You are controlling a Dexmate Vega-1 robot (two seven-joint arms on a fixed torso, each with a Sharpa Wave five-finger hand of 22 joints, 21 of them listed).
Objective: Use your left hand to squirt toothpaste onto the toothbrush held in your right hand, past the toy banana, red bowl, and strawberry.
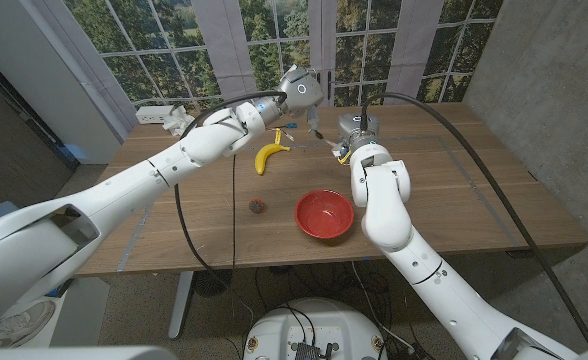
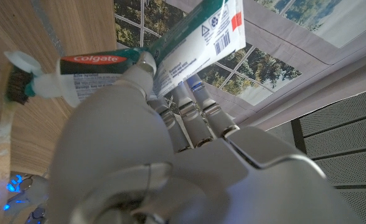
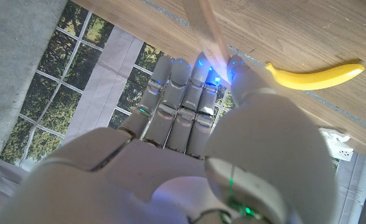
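Note:
My left hand (image 1: 299, 92) is raised over the far middle of the table and grips a white, green and red toothpaste tube (image 2: 170, 56). Its flip cap is open, and the nozzle (image 2: 43, 85) sits right against the dark bristles of the toothbrush (image 2: 14, 84). My right hand (image 1: 355, 138) holds the toothbrush by its pale handle (image 3: 206, 30), pinched between the thumb and fingertips. In the head view the brush (image 1: 317, 132) reaches from the right hand toward the left hand. On the table nearer me lie the yellow toy banana (image 1: 270, 156), the red bowl (image 1: 324, 214) and the small dark strawberry (image 1: 258, 207).
A white power strip (image 1: 160, 115) lies at the table's far left corner. Black cables hang from both arms over the tabletop. Windows and curtains stand close behind the far edge. The banana (image 3: 314, 76) also lies near my right hand.

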